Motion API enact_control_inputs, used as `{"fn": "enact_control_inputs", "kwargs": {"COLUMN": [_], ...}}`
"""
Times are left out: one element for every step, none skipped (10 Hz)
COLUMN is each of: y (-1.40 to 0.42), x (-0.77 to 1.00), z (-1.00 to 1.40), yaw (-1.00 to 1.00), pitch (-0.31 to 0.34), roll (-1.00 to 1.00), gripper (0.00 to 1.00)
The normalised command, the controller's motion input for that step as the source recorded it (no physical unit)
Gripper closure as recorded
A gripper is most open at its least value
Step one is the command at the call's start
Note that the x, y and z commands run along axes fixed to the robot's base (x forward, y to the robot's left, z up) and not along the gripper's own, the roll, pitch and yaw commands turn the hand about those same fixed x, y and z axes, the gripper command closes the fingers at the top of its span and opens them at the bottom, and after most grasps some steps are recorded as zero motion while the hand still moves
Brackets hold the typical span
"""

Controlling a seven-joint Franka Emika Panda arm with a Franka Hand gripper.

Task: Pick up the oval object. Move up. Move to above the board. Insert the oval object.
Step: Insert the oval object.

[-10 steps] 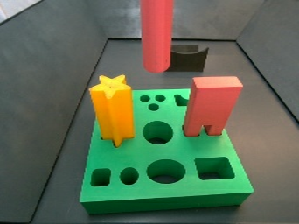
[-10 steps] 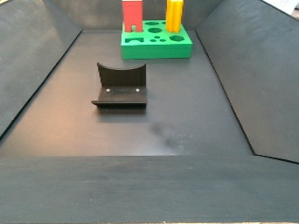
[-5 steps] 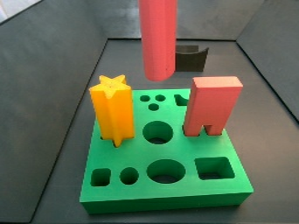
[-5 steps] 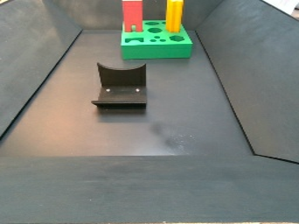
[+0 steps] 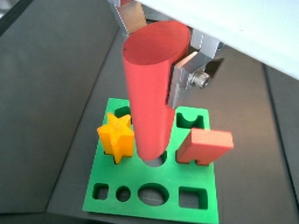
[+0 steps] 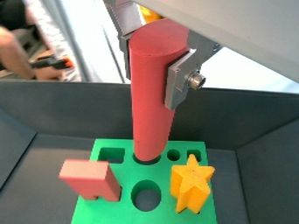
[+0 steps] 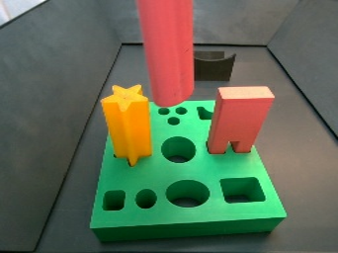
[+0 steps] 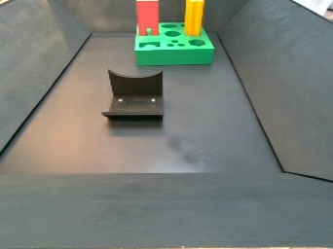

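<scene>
The gripper is clamped on the upper part of the oval object, with 1 silver finger pressed flat against the peg's side in both wrist views. The second finger is largely hidden behind the peg. The gripper itself is out of frame in both side views.

The oval object hangs upright over the board, its lower end clear of the green top in a side view. In both wrist views the peg's lower end lines up over the board's middle area, near a round hole; whether it sits exactly over a matching opening cannot be told.

The board lies flat on the dark floor. 2 other pieces stand in it: a yellow star post on 1 side and a red arch block on the opposite side (both upright, neither touching the peg). Several holes in the board's top show unoccupied.

The fixture stands on the floor, well apart from the board in a side view. In that same view the board sits at the far end of the enclosure.
</scene>
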Motion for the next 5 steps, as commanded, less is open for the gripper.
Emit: {"fn": "enact_control_inputs", "kwargs": {"y": [0.00, -0.11, -0.18, -0.07, 0.00], "x": [-0.04, 0.05, 0.08, 0.00, 0.00], "z": [0.00, 0.00, -0.03, 0.00, 0.00], "yaw": [0.00, -0.12, -0.29, -0.38, -0.46], "pitch": [0.000, 0.067, 0.141, 0.137, 0.104], "roll": [0.00, 0.21, 0.50, 0.50, 0.50], "gripper": [1.00, 1.00, 1.00, 1.00, 1.00]}}
